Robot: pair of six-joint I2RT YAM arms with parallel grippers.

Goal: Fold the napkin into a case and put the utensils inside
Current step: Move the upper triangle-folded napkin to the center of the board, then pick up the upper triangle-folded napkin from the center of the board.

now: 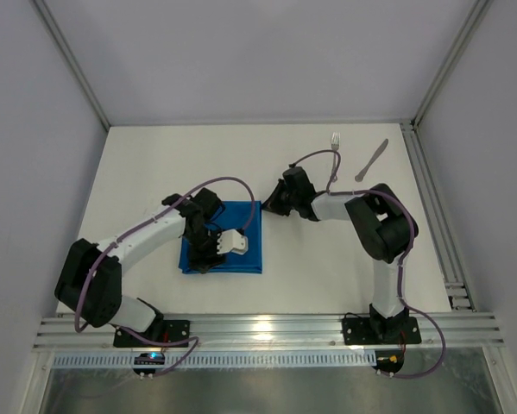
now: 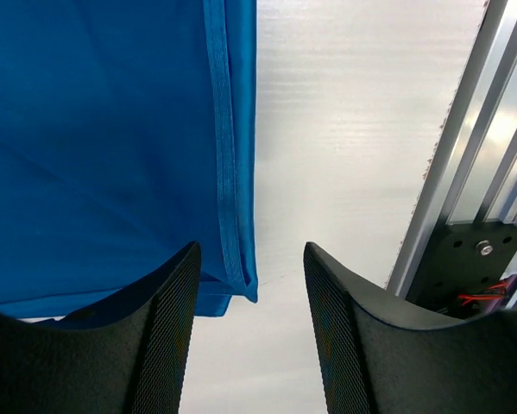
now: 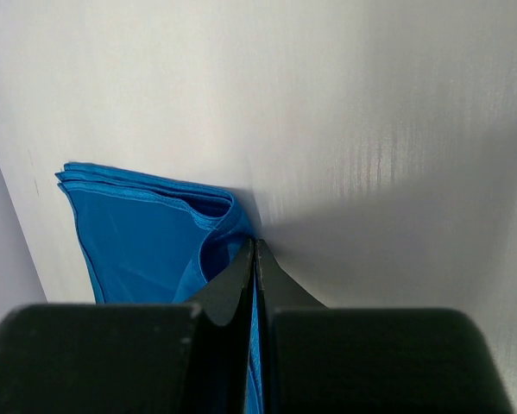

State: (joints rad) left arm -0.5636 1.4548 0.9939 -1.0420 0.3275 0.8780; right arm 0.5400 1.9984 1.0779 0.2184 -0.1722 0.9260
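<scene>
If right gripper [image 3: 255, 247], clamped shut on far-right corner of napkin [image 1: 222, 237], tugs, stacked layers may slide, undoing fold: left gripper [image 2: 251, 252] hovers above napkin's near-left hem, jaws apart, pinning nothing. Napkin bright blue, folded squarish, lying on table [image 1: 154, 164]. Well beyond napkin, far right: fork [image 1: 334, 142], knife [image 1: 372, 161].

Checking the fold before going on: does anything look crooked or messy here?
Only the napkin: its corner is puckered where the shut right hand pinches it, and the layer edges fan out unevenly. The fork and knife lie flat, apart.
</scene>
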